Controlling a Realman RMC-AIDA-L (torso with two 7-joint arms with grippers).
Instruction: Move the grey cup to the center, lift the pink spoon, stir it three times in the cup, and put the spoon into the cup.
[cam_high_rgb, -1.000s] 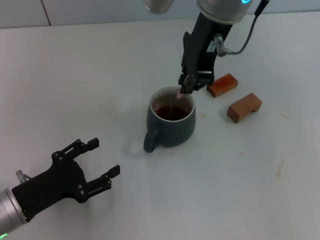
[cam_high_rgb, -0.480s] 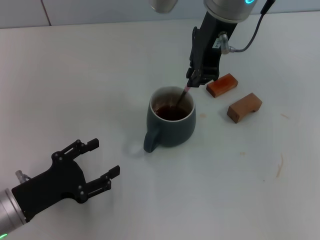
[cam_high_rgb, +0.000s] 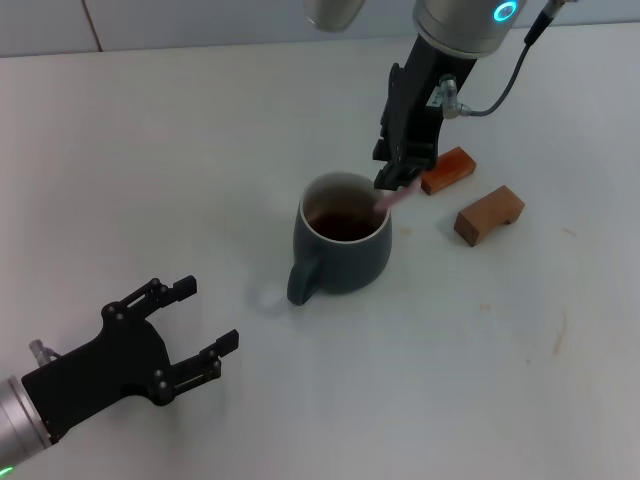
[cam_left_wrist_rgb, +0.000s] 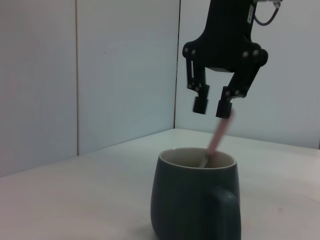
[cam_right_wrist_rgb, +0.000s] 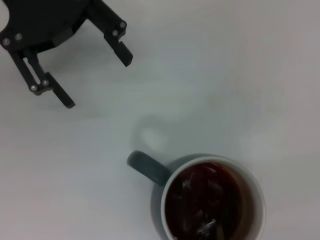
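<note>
My right hand (cam_high_rgb: 398, 180) hangs with fingers apart just above the pink spoon (cam_high_rgb: 384, 201), which leans on the rim at 2 o'clock of the mid-counter grey cup (cam_high_rgb: 342, 247); lifting carelessly could snag it out.

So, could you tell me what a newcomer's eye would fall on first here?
Probably the grey cup of dark liquid mid-table, with the pink spoon leaning on its rim. Just above it hangs the right hand, its fingers open. The left hand waits open nearer the robot, away from the cup.
</note>
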